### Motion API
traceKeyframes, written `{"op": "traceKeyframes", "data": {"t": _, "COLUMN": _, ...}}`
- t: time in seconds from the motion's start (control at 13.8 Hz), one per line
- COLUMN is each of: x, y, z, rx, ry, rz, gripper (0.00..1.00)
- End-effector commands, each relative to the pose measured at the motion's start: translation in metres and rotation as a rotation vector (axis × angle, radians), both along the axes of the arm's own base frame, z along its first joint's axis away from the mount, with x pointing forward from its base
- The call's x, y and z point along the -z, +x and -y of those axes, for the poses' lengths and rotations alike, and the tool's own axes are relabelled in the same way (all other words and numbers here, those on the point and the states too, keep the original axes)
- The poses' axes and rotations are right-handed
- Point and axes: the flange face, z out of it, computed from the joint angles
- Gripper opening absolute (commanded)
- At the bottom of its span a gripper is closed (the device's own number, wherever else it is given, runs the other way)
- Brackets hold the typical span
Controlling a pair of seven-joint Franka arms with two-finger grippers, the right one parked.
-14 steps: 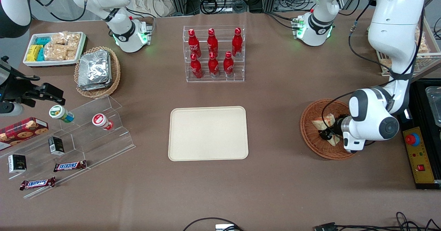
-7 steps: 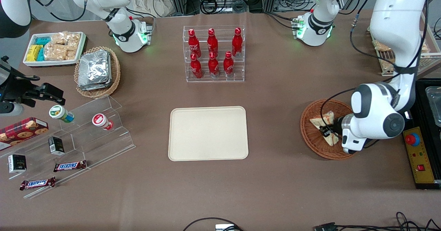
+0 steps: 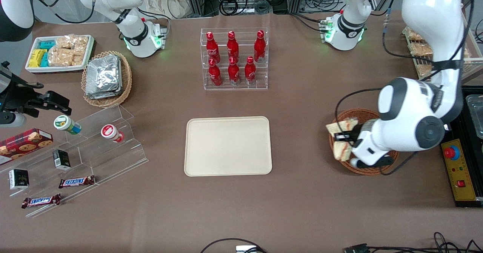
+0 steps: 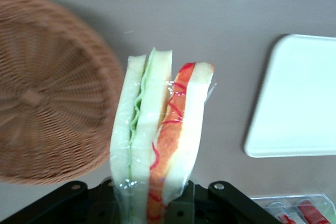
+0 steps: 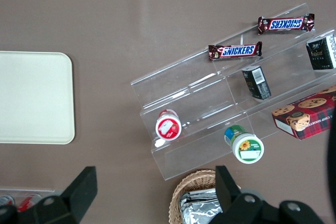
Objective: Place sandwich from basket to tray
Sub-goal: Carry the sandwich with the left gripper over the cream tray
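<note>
Lifted up and swung toward the tray since a moment ago, the pincer [image 3: 342, 136] now hangs over the basket's rim on the tray side, where before it was down inside the basket. Its fingers [image 4: 181, 203] are clamped on the sandwich [image 3: 341, 138], gripping the wedge at its wide end so that it stands out from the jaws clear of the wicker. From the wrist camera the sandwich [image 4: 157, 145] shows its cut face: white bread, a green layer, a red-orange layer, all under clear wrap. The basket [image 3: 343, 158] sits on the brown tabletop [image 3: 302, 207] just below the lifted wedge, with no other food showing in it [image 4: 47, 87]. The cream tray [image 3: 228, 146] lies bare at the middle of the tabletop, apart from the basket, toward the parked arm's end.
</note>
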Motion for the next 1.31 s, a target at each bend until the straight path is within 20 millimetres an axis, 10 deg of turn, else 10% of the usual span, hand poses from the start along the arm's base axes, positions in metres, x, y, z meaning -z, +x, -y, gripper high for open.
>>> {"op": "traceKeyframes", "data": {"t": 0.0, "x": 0.009, "y": 0.017, "z": 0.061, "rx": 0.103, "ry": -0.031, "rz": 0.020, "gripper": 0.00}}
{"op": "traceKeyframes", "data": {"t": 0.36, "x": 0.030, "y": 0.009, "z": 0.139, "rx": 0.185, "ry": -0.062, "rz": 0.031, "gripper": 0.00}}
{"op": "traceKeyframes", "data": {"t": 0.87, "x": 0.124, "y": -0.033, "z": 0.236, "rx": 0.206, "ry": -0.049, "rz": -0.003, "gripper": 0.00}}
{"op": "traceKeyframes", "data": {"t": 1.24, "x": 0.179, "y": -0.043, "z": 0.262, "rx": 0.146, "ry": -0.055, "rz": 0.029, "gripper": 0.05}}
